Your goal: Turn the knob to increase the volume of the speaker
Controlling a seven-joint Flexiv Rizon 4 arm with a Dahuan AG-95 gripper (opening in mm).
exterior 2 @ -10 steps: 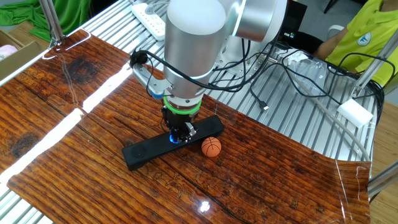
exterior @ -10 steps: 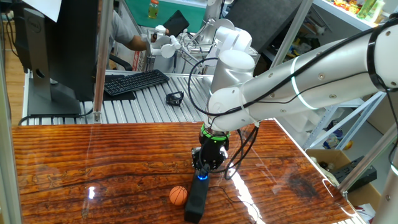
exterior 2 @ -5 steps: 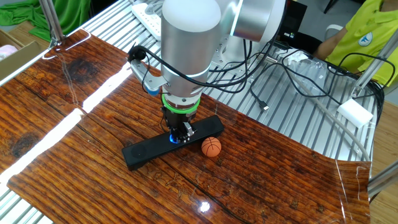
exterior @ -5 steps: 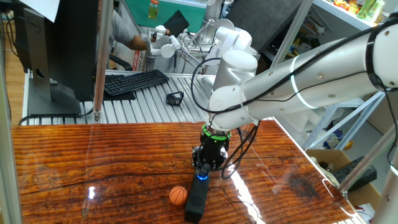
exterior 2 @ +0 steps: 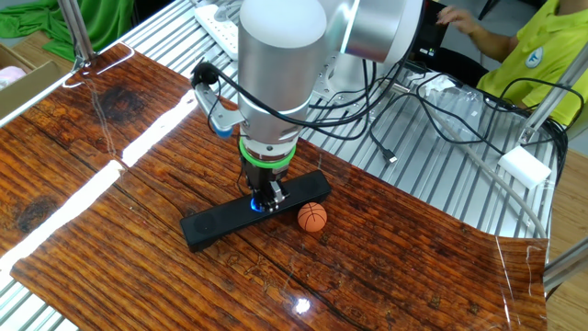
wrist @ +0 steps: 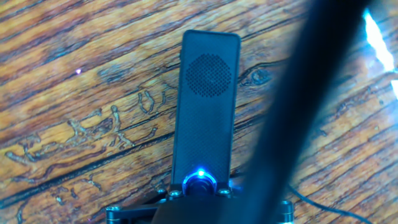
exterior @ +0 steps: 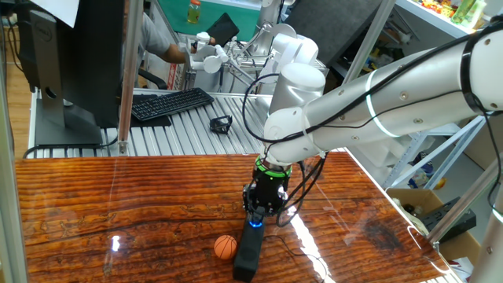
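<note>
Because twisting needs a straight-down grip, I hold the gripper [exterior 2: 269,196] vertical over the knob [wrist: 200,183], apparently pinching it, on the speaker [exterior 2: 248,213] lying mid-table, left of the orange ball [exterior 2: 312,217].

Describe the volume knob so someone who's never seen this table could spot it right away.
On the wooden table lies a long black speaker beside an orange ball. The knob sits on the speaker right under the gripper. It alone is ringed by glowing blue light.

Wooden table [exterior 2: 110,230] carries speaker [exterior 2: 220,221] and orange ball [exterior 2: 312,217].
</note>
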